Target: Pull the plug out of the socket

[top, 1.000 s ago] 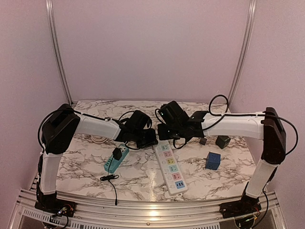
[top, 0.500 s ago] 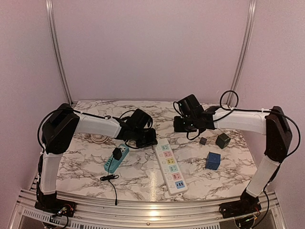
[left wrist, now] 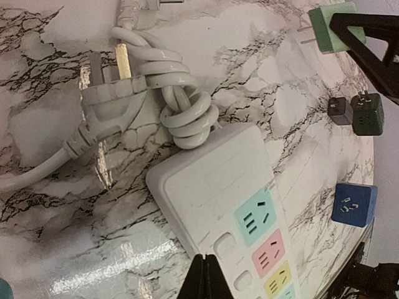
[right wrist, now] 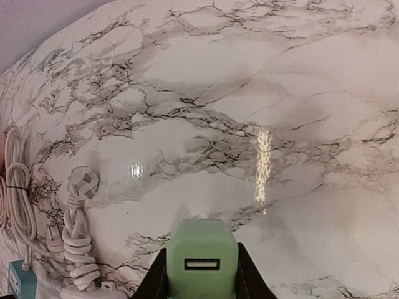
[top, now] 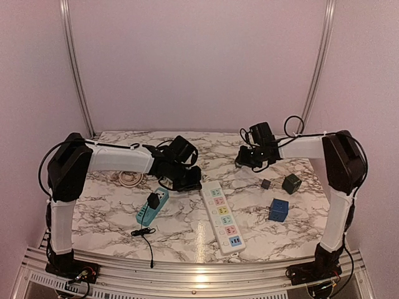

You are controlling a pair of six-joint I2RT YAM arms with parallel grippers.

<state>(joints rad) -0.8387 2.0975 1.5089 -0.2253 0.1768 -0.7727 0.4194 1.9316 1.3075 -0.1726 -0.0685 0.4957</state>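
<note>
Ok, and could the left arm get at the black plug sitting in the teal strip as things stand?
Probably yes. The left gripper is shut and empty by the white strip's end, and the black plug stands upright in the teal strip close by, with nothing between them.

We count two power strips: one long white plastic power strip (top: 223,218) and, left of it, one short teal power strip (top: 145,215). Cube-shaped plugs come to four: one blue cube (top: 278,210), one dark green cube (top: 290,184) and one small dark grey cube (top: 266,184) right of the white strip, and one mint-green cube (right wrist: 201,261) beyond it. One black plug (top: 153,200) sits left of it.
</note>
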